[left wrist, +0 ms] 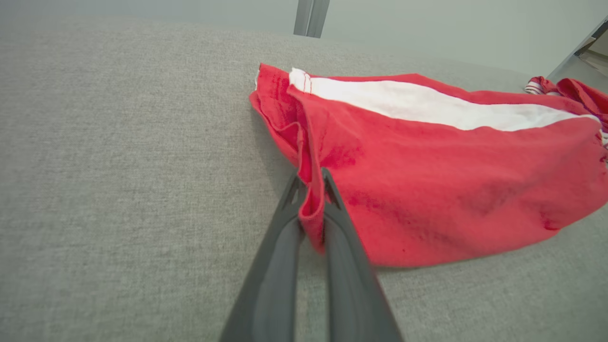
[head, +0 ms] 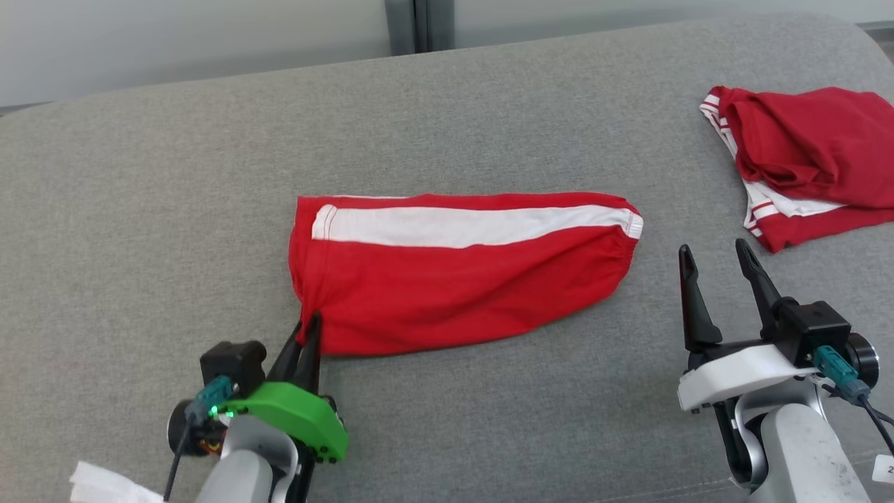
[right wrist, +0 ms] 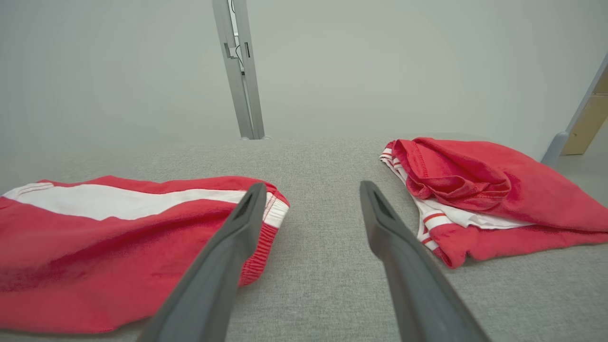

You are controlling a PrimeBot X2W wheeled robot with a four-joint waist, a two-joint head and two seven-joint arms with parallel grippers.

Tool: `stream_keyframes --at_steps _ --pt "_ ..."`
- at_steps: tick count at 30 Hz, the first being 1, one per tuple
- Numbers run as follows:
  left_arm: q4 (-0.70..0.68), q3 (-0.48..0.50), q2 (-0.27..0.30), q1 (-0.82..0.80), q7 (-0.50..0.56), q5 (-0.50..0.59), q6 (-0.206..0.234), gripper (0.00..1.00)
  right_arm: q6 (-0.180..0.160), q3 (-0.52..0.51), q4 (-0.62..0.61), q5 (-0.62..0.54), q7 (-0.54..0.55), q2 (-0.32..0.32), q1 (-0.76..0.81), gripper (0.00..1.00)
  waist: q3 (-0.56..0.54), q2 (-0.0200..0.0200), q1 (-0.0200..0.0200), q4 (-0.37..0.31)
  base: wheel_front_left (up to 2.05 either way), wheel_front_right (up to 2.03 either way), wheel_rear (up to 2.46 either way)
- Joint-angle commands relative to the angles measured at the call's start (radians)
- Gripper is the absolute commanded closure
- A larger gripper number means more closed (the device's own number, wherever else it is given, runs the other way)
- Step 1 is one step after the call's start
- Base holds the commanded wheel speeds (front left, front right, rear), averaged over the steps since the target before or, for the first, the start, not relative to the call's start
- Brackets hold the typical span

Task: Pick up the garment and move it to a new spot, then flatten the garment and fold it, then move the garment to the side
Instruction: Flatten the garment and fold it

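- The grey upholstered surface (head: 140, 209) carries everything in view.
- The garment (head: 454, 293), red with a broad white stripe, lies lengthwise across the surface's middle, mostly flat, its elastic end towards the right.
- A second red garment (head: 817, 147) with white trim sits crumpled at the far right, well apart from the first.
- The right tool (head: 716, 251) is spread wide and holds nothing, near the garment's elastic end.
- The left tool (head: 309, 325) is pinched narrow on the garment's near left corner.

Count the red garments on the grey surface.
2. The flat garment lies in the middle, its corner pinched by the left hand; the folded garment sits at the far right.
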Motion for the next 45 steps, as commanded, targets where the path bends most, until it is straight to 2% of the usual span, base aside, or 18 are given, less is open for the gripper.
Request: stream_keyframes --at_steps 1,8,16,17,18,19,33,45 --pt "-0.023 0.005 -0.001 0.044 0.006 -0.01 0.012 1.0 -0.002 -0.002 -0.002 -0.002 0.001 -0.001 0.015 0.0 -0.029 0.0 0.0 0.034 0.0 0.0 0.0" --pt "-0.084 -0.002 -0.012 0.178 0.031 -0.049 0.047 1.0 -0.002 0.009 -0.005 0.005 0.011 -0.001 0.022 0.0 -0.032 0.0 0.0 0.046 0.0 0.0 0.0" --pt "-0.087 -0.025 -0.02 0.229 0.027 -0.06 0.061 1.0 -0.002 0.012 0.007 0.007 0.011 -0.001 0.026 0.0 -0.041 0.0 0.0 0.048 0.0 0.0 0.0" --pt "-0.087 -0.023 -0.02 0.231 0.02 -0.058 0.069 0.85 -0.002 0.011 0.008 0.007 0.012 -0.001 0.027 0.0 -0.043 0.0 0.0 0.048 0.0 0.0 0.0" --pt "-0.086 -0.022 -0.02 0.234 0.019 -0.057 0.071 0.56 -0.002 0.011 0.01 0.006 0.012 -0.001 0.027 0.0 -0.046 0.0 0.0 0.048 0.0 0.0 0.0" --pt "-0.084 -0.02 -0.019 0.236 0.012 -0.057 0.077 0.0 -0.002 0.01 0.013 0.006 0.014 -0.001 0.029 0.0 -0.05 0.0 0.0 0.048 0.0 0.0 0.0" --pt "-0.152 0.026 0.031 0.196 -0.077 -0.024 0.114 0.0 -0.002 0.008 0.055 0.018 0.01 -0.001 0.069 0.0 -0.138 0.0 0.0 0.059 0.0 0.0 0.0" --pt "-0.183 0.041 0.029 0.217 -0.1 -0.006 0.128 0.0 -0.002 0.051 0.054 0.045 0.007 -0.001 0.088 0.0 -0.188 0.0 0.0 0.061 0.0 0.0 0.0"
